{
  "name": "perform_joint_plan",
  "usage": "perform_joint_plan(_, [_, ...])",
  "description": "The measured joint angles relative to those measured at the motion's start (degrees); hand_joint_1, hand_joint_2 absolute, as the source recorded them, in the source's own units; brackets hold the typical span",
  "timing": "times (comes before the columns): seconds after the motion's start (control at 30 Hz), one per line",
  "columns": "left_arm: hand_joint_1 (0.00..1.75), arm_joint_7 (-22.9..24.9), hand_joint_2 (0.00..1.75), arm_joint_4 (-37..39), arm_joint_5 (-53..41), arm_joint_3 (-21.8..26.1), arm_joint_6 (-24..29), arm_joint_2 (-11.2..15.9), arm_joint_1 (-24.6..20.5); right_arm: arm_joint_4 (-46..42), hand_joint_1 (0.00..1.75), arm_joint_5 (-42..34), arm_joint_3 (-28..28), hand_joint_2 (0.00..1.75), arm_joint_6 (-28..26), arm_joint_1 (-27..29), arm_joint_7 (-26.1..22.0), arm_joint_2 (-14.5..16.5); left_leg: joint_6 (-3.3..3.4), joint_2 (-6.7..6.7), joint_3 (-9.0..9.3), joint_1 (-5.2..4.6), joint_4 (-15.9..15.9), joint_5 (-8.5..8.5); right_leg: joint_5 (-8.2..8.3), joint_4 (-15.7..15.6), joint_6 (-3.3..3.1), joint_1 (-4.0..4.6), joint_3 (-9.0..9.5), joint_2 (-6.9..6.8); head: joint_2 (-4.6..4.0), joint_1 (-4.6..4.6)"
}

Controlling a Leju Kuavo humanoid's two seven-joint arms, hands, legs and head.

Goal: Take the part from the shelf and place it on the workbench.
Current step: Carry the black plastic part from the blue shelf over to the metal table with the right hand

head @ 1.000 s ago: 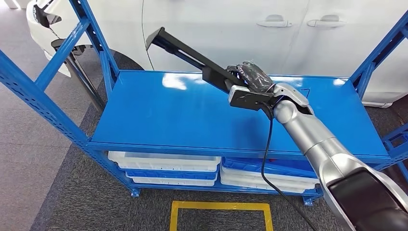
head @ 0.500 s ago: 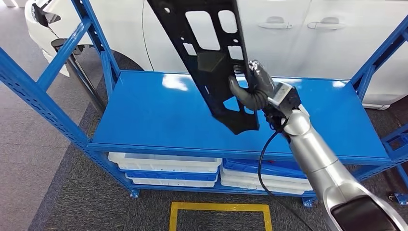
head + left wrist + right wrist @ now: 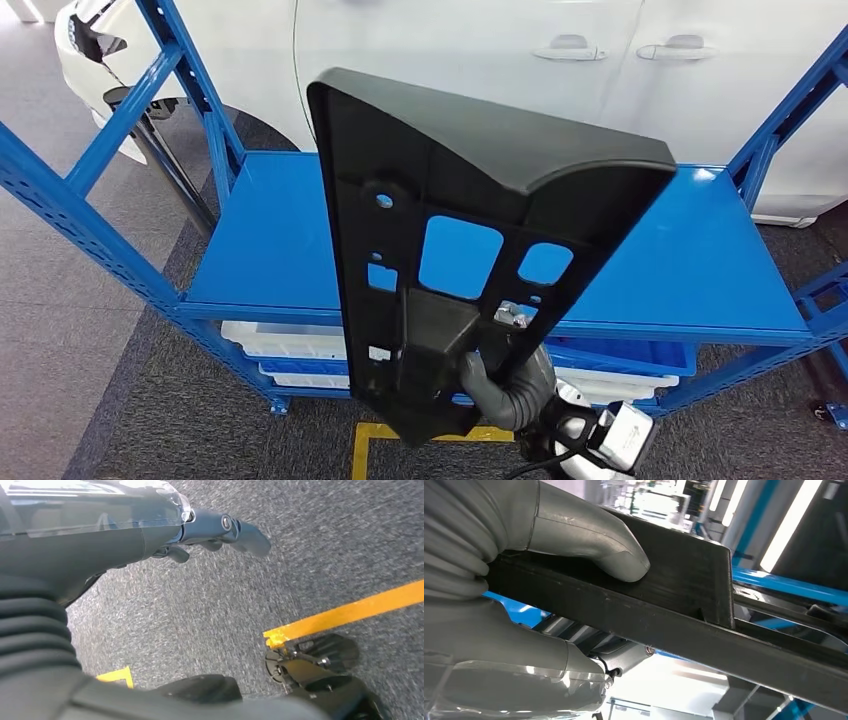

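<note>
The part (image 3: 440, 230) is a large flat black plastic panel with several cut-outs. It stands upright close in front of the head camera, lifted clear of the blue shelf (image 3: 690, 260). My right hand (image 3: 505, 385) grips its lower end from behind, thumb over its side edge. In the right wrist view the grey thumb (image 3: 584, 535) presses on the part's black edge (image 3: 664, 610). My left hand (image 3: 125, 535) hangs over the grey carpet holding nothing, its dark fingers (image 3: 240, 530) slightly curled.
The blue shelf frame has slanted uprights on the left (image 3: 120, 130) and right (image 3: 790, 110). White and blue trays (image 3: 290, 350) sit on the lower level. A white car (image 3: 480, 50) stands behind. Yellow floor tape (image 3: 365, 440) marks the carpet in front.
My right hand has drawn the part back from over the shelf and up towards the camera; the panel swung from lying slanted to standing upright, now hiding most of the shelf.
</note>
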Motion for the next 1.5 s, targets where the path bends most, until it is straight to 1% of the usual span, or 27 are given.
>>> perform_joint_plan(0.07, [0.0, 0.03, 1.75, 0.0, -0.28, -0.05, 0.0, 0.01, -0.31, -2.11, 1.59, 0.11, 0.3, 1.75, -0.31, 1.87, -0.14, 0.67, -0.57, 0.19, -0.95, 0.1, 2.63, -2.02, 0.19, -0.31, -0.79, -0.22, 0.16, -0.06, 0.0, 0.0])
perform_joint_plan(0.17, [0.0, 0.07, 1.75, 0.0, -0.48, -0.07, 0.0, 0.02, -0.54, -4.24, 1.59, 0.14, 0.43, 1.75, -0.63, 3.5, 0.0, 1.32, -1.13, 0.38, -5.46, 0.17, 13.47, -7.69, 0.24, -0.37, -1.31, -0.09, 0.19, -0.1, -0.01, -0.01])
perform_joint_plan(0.2, [0.0, 0.07, 1.75, 0.0, -0.49, -0.07, 0.0, 0.03, -0.54, -4.63, 1.58, 0.14, 0.44, 1.75, -0.63, 3.94, 0.07, 1.4, -1.2, 0.38, -6.48, 0.18, 16.0, -8.45, 0.24, -0.35, -1.36, -0.01, 0.19, -0.09, -0.01, -0.01])
perform_joint_plan(0.23, [0.0, 0.08, 1.75, 0.0, -0.5, -0.07, 0.0, 0.03, -0.55, -4.95, 1.58, 0.13, 0.44, 1.75, -0.62, 4.3, 0.11, 1.45, -1.16, 0.39, -6.51, 0.17, 16.42, -8.08, 0.24, -0.31, -1.38, 0.06, 0.21, -0.06, -0.01, -0.01])
perform_joint_plan(0.27, [0.0, 0.08, 1.75, 0.0, -0.51, -0.07, 0.0, 0.03, -0.57, -5.24, 1.57, 0.13, 0.44, 1.75, -0.61, 4.56, 0.12, 1.49, -1.01, 0.39, -5.38, 0.17, 14.43, -6.7, 0.24, -0.26, -1.37, 0.13, 0.25, -0.01, -0.01, -0.01])
perform_joint_plan(0.33, [0.0, 0.09, 1.75, 0.0, -0.57, -0.08, 0.07, 0.1, -0.71, -5.8, 1.55, 0.13, 0.44, 1.75, -0.59, 4.81, 0.13, 1.59, -0.38, 0.4, -1.12, 0.07, 6.27, -3.17, 0.2, -0.12, -1.26, 0.29, 0.34, 0.07, -0.01, -0.01])
perform_joint_plan(0.4, [0.0, 0.31, 1.75, 0.0, -0.83, -0.14, 0.32, 0.22, -0.94, -6.23, 1.55, 0.2, 0.44, 1.75, -0.57, 4.88, 0.26, 1.76, 0.29, 0.41, 1.61, -0.21, 0.65, -1.54, 0.22, 0.0, -0.85, 0.46, 0.29, 0.11, -0.01, -0.01])
perform_joint_plan(0.5, [0.0, 0.97, 1.75, 0.0, -1.28, -0.49, 1.17, 0.32, -1.1, -6.7, 1.55, 0.63, 0.52, 1.75, -0.57, 4.94, 1.23, 2.27, 1.08, 0.44, 1.85, -0.33, -0.39, -1.14, 0.38, -0.04, 0.12, 0.42, 0.2, 0.1, -0.01, -0.01])
perform_joint_plan(0.57, [0.0, 1.0, 1.75, 0.0, -0.99, -0.64, 1.74, 0.29, -1.27, -6.88, 1.55, 0.79, 0.57, 1.75, -0.61, 4.86, 2.0, 2.68, 1.72, 0.54, 1.98, -0.03, -0.87, -0.63, -1.02, 1.7, 0.74, 0.32, -0.51, 0.09, -0.01, 0.0])
perform_joint_plan(0.6, [0.0, 0.96, 1.75, 0.0, -0.75, -0.65, 1.83, 0.27, -1.37, -6.89, 1.55, 0.8, 0.6, 1.75, -0.63, 4.81, 2.4, 2.84, 1.94, 0.6, 2.0, 0.1, -1.04, -0.43, -2.65, 4.22, 1.0, 0.22, -1.58, 0.08, -0.01, 0.0])
perform_joint_plan(0.67, [0.0, 1.15, 1.75, 0.0, -0.1, -0.63, 1.63, 0.28, -1.49, -6.74, 1.55, 0.76, 0.76, 1.75, -0.64, 4.72, 3.26, 3.14, 2.08, 0.67, 1.8, 0.08, -1.02, -0.33, -6.54, 12.01, 1.43, -0.01, -5.02, 0.06, -0.01, 0.0])
perform_joint_plan(0.7, [0.0, 1.39, 1.75, 0.0, 0.2, -0.6, 1.49, 0.28, -1.5, -6.55, 1.55, 0.73, 0.85, 1.75, -0.66, 4.69, 3.69, 3.33, 2.09, 0.68, 1.72, 0.07, -0.99, -0.32, -7.63, 15.25, 1.6, -0.14, -6.45, 0.05, -0.01, -0.01])
perform_joint_plan(0.73, [0.0, 1.74, 1.75, 0.0, 0.55, -0.56, 1.34, 0.29, -1.5, -6.32, 1.55, 0.62, 0.93, 1.75, -0.67, 4.61, 4.07, 3.56, 2.08, 0.68, 1.69, 0.07, -0.96, -0.31, -7.63, 16.59, 1.71, -0.26, -6.98, 0.03, -0.01, -0.01])
perform_joint_plan(0.77, [0.0, 2.14, 1.75, 0.0, 0.88, -0.5, 1.17, 0.29, -1.5, -6.06, 1.55, 0.46, 0.99, 1.75, -0.65, 4.45, 4.43, 3.83, 2.04, 0.66, 1.71, 0.08, -0.92, -0.32, -6.53, 15.51, 1.76, -0.38, -6.35, 0.01, -0.01, 0.0])
perform_joint_plan(0.83, [0.0, 2.92, 1.75, 0.0, 1.74, -0.25, 0.7, 0.29, -1.5, -5.51, 1.55, -0.11, 1.14, 1.75, -0.43, 3.83, 5.08, 4.38, 1.79, 0.6, 1.85, 0.1, -0.84, -0.39, -2.74, 7.81, 1.62, -0.55, -2.42, -0.03, -0.01, 0.0])
perform_joint_plan(0.9, [0.0, 3.38, 1.75, 0.0, 2.93, 0.31, 0.12, 0.3, -1.49, -4.88, 1.55, -1.02, 1.34, 1.75, 0.08, 3.26, 5.49, 4.83, 1.2, 0.55, 1.79, -0.08, -0.61, -0.4, -0.58, 1.35, 1.14, -0.38, 0.7, -0.01, -0.01, -0.01])
perform_joint_plan(1.03, [0.0, 3.77, 1.75, 0.0, 4.09, 1.52, -0.89, 0.36, -1.34, -3.66, 1.55, -2.16, 1.46, 1.75, 0.35, 2.98, 5.74, 5.27, -0.06, 0.51, 1.39, -0.09, -0.34, -0.52, 0.05, -0.17, -0.18, -0.13, 0.92, 0.01, -0.01, -0.01])
perform_joint_plan(1.07, [0.0, 3.9, 1.75, 0.0, 4.07, 1.67, -1.1, 0.37, -1.31, -3.44, 1.55, -2.29, 1.46, 1.75, 0.17, 2.89, 5.94, 5.43, -0.32, 0.52, 0.97, 0.0, 0.72, -1.6, 0.29, -0.35, -0.62, -0.2, 0.79, -0.08, -0.01, -0.01])
perform_joint_plan(1.13, [0.0, 4.21, 1.75, 0.0, 3.81, 1.84, -1.42, 0.38, -1.26, -3.1, 1.55, -2.55, 1.46, 1.75, -0.36, 2.77, 6.44, 5.76, -0.7, 0.53, -1.19, 0.12, 6.21, -5.64, 0.8, -0.56, -1.31, -0.25, 0.3, -0.3, -0.01, -0.01])
perform_joint_plan(1.2, [0.0, 4.51, 1.75, 0.0, 3.57, 1.93, -1.56, 0.38, -1.22, -2.79, 1.55, -2.74, 1.46, 1.75, -0.7, 2.97, 6.73, 5.91, -0.95, 0.54, -3.88, 0.15, 13.53, -9.48, 1.32, -0.5, -1.58, -0.06, -0.49, -0.42, -0.01, -0.01])
perform_joint_plan(1.23, [0.0, 4.64, 1.75, 0.0, 3.54, 1.95, -1.58, 0.38, -1.21, -2.64, 1.55, -2.77, 1.46, 1.75, -0.73, 3.17, 6.76, 5.93, -1.0, 0.54, -4.23, 0.15, 15.35, -10.08, 1.6, -0.45, -1.6, 0.03, -0.9, -0.44, -0.01, -0.01])
perform_joint_plan(1.27, [0.0, 4.7, 1.75, 0.0, 3.51, 1.96, -1.6, 0.38, -1.18, -2.52, 1.55, -2.78, 1.46, 1.75, -0.73, 3.39, 6.79, 5.94, -0.94, 0.55, -3.38, 0.15, 14.78, -9.53, 1.88, -0.38, -1.57, 0.1, -1.29, -0.43, -0.01, -0.01])
perform_joint_plan(1.3, [0.0, 4.74, 1.75, 0.0, 3.49, 1.97, -1.61, 0.38, -1.15, -2.45, 1.55, -2.78, 1.46, 1.75, -0.73, 3.59, 6.8, 5.97, -0.79, 0.55, -1.4, 0.14, 11.99, -8.14, 2.16, -0.29, -1.49, 0.16, -1.64, -0.38, -0.01, -0.01])
perform_joint_plan(1.37, [0.0, 4.8, 1.75, 0.0, 3.47, 1.99, -1.61, 0.38, -1.1, -2.38, 1.55, -2.78, 1.46, 1.75, -0.71, 3.82, 6.81, 6.07, -0.27, 0.54, 3.71, 0.03, 3.58, -5.33, 2.73, -0.07, -1.12, 0.3, -2.23, -0.25, 0.0, -0.01])
perform_joint_plan(1.4, [0.0, 4.76, 1.75, 0.0, 3.46, 2.0, -1.59, 0.38, -1.11, -2.38, 1.55, -2.77, 1.46, 1.75, -0.69, 3.88, 6.83, 6.13, -0.01, 0.51, 5.25, -0.1, 0.68, -4.55, 3.01, 0.01, -0.83, 0.36, -2.43, -0.2, 0.0, -0.01])
perform_joint_plan(1.43, [0.0, 4.71, 1.75, 0.0, 3.43, 2.01, -1.59, 0.38, -1.09, -2.38, 1.55, -2.76, 1.46, 1.75, -0.66, 3.93, 6.85, 6.21, 0.27, 0.47, 5.89, -0.25, -0.81, -4.22, 3.32, 0.04, -0.49, 0.38, -2.58, -0.2, 0.0, 0.0])
perform_joint_plan(1.5, [0.0, 4.56, 1.75, 0.0, 3.26, 2.02, -1.64, 0.38, -0.87, -2.39, 1.55, -2.72, 1.46, 1.75, -0.61, 4.09, 6.96, 6.31, 0.84, 0.42, 5.42, -0.44, -1.03, -3.59, 4.06, -0.13, 0.25, 0.35, -2.7, -0.2, -0.01, 0.0])
